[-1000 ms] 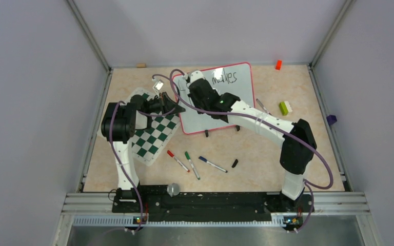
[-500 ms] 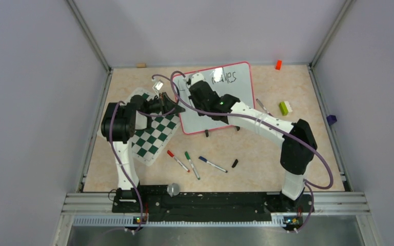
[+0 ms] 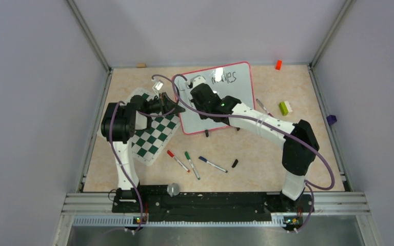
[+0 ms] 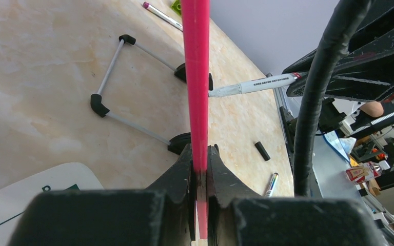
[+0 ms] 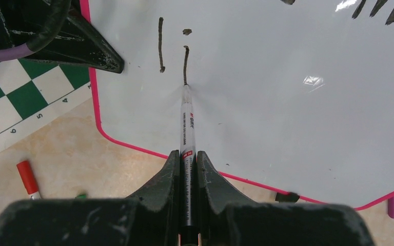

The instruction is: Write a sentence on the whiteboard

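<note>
The right gripper (image 5: 187,156) is clamping a marker (image 5: 186,120), its long axis pointing far and its tip touching the whiteboard (image 5: 287,128) at a stroke's (image 5: 185,64) foot. Partly blank board is lying to the right. The left gripper (image 4: 199,154) is pinching the red frame (image 4: 196,77) at the board's left edge, far-middle on the table (image 3: 133,169).

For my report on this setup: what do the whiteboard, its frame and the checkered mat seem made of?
Whiteboard: glossy coated panel, perhaps laminate; light glints on it. Red frame: likely plastic, even colour, rounded corner. Checkered mat: thin matte printed sheet, perhaps vinyl or paper; it lies flat.
</note>
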